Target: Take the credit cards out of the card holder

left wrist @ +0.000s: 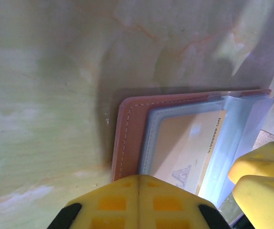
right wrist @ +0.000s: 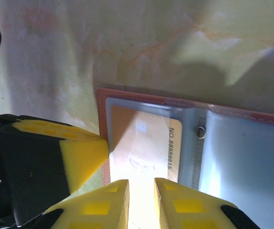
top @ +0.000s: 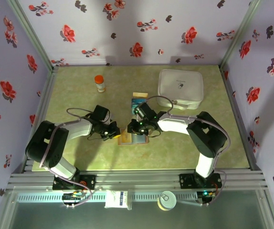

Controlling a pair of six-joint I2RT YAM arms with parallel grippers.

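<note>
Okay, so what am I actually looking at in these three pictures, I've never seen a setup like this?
These are two robot arms bolted to a table's near edge. The top view looks down from above: the left arm and right arm meet over a small open card holder on the green table. Farther back lie a teal card, a white lidded container and an orange-capped bottle. The other two pictures come from cameras on each wrist, so the yellow blocks are fingers. The left gripper is closed, its tip at the holder's brown rim. The right gripper shows a narrow gap over a pale yellow card inside a clear sleeve; whether it grips the card, I cannot tell.
</note>
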